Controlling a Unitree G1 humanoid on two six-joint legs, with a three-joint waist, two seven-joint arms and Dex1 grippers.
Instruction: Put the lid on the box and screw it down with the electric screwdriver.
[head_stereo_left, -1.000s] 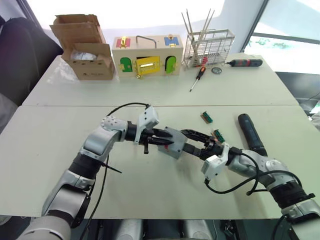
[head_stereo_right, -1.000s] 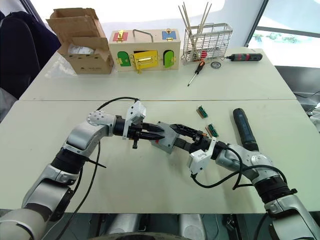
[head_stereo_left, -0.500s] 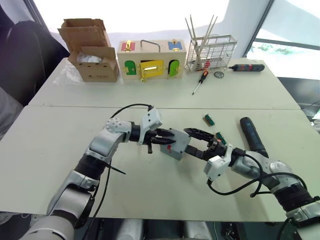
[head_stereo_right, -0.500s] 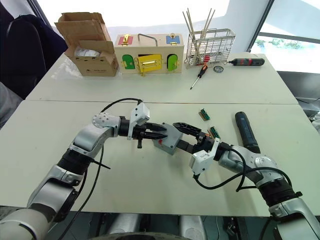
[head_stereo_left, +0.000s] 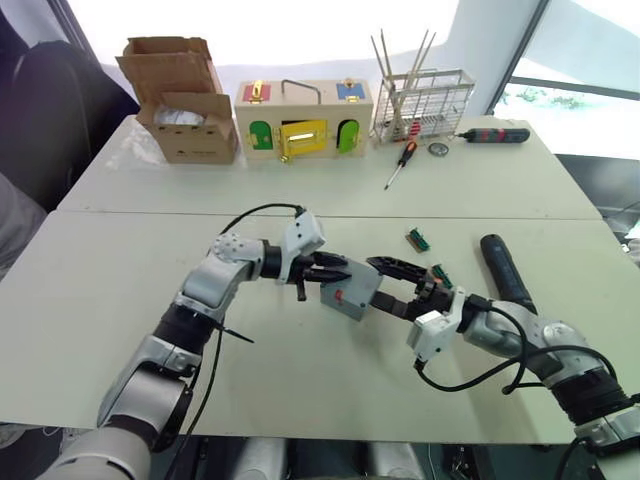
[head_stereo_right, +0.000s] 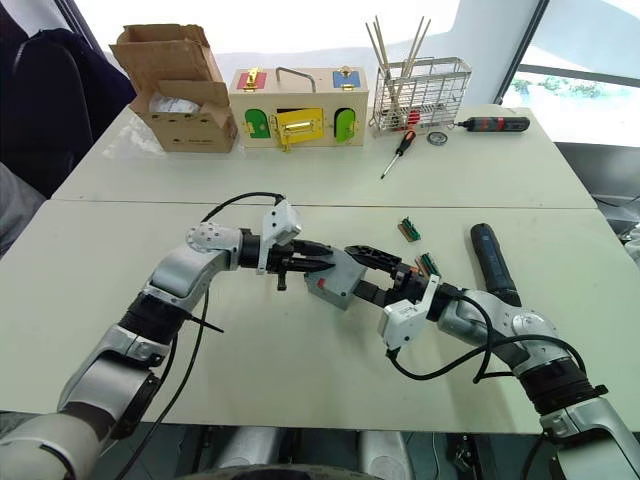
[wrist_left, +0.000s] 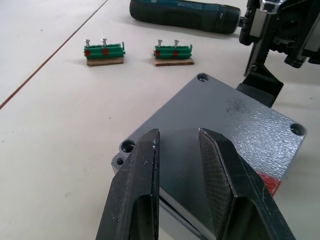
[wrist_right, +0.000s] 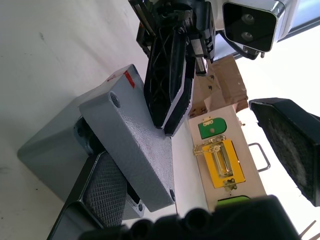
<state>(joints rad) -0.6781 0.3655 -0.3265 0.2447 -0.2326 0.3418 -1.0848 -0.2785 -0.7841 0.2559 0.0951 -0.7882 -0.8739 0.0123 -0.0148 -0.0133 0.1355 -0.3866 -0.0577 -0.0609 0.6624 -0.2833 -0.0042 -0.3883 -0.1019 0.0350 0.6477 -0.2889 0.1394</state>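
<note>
Seating step: left claw (wrist_left: 177, 145) slightly apart over the lid (wrist_left: 210, 125) atop the box (wrist_right: 55, 145), right claw (head_stereo_left: 385, 283) wide apart; next, fetch the electric screwdriver (head_stereo_left: 503, 270) (at 3 o'clock).

No legible text, nos. or brand marks anywhere. Carton (head_stereo_left: 180, 110) front has a small dark print, too small to read. Box (head_stereo_left: 350, 292) carries only a plain red mark w/o lettering; wooden box (head_stereo_left: 303, 116) shows coloured doors, no writing

Speckled grey lid (wrist_left: 220, 130) on grey box (wrist_right: 55, 137) with red mark; 2 green strips (wrist_left: 172, 51).
</note>
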